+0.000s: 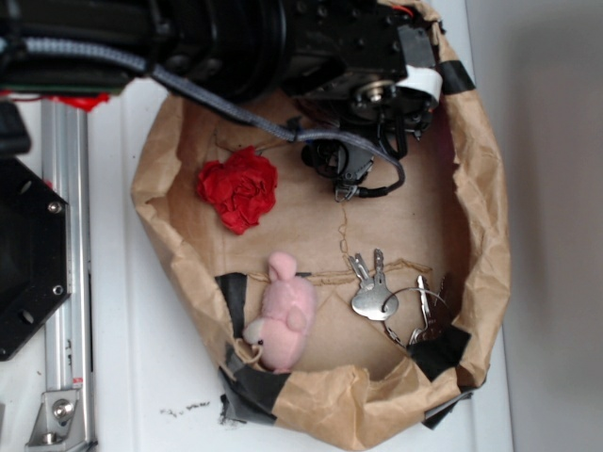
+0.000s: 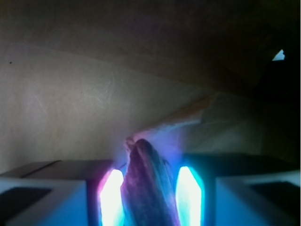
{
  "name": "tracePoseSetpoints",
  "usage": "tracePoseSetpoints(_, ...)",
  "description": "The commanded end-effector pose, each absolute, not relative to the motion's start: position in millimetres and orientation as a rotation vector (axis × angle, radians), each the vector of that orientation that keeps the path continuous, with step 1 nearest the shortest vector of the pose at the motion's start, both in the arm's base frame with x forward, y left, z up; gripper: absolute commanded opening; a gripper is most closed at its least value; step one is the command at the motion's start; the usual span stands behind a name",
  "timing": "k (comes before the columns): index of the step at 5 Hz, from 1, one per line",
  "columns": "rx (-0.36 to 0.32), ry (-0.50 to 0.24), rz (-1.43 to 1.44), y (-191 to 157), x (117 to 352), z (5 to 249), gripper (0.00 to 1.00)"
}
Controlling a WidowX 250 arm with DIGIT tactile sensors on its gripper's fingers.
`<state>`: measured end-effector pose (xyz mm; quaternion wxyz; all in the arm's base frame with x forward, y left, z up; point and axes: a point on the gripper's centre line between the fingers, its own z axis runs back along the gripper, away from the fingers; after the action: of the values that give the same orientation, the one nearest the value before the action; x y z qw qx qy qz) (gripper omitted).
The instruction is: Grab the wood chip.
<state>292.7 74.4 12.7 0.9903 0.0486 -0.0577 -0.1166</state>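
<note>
In the wrist view the wood chip (image 2: 148,188), a dark streaky sliver with a pointed tip, stands between my two glowing pads (image 2: 113,197) and fills the gap from one to the other. My gripper (image 2: 150,170) is shut on it, just above the brown paper floor. In the exterior view the gripper (image 1: 350,184) reaches down into the upper middle of the paper bag (image 1: 480,188), and the arm hides the chip there.
A crumpled red paper ball (image 1: 238,188) lies left of the gripper. A pink plush toy (image 1: 285,311) and silver keys on a ring (image 1: 377,292) lie near the bag's front. The bag's raised paper walls ring everything. A metal rail (image 1: 64,264) runs along the left.
</note>
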Motion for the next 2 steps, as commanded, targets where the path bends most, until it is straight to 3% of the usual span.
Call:
tracePoseSetpoints(1,0.053,-0.206,-0.272,50.2,276.0,83.2,0.00)
tracePoseSetpoints(2,-0.055,-0.166,-0.258,24.0,275.7,135.1,0.00)
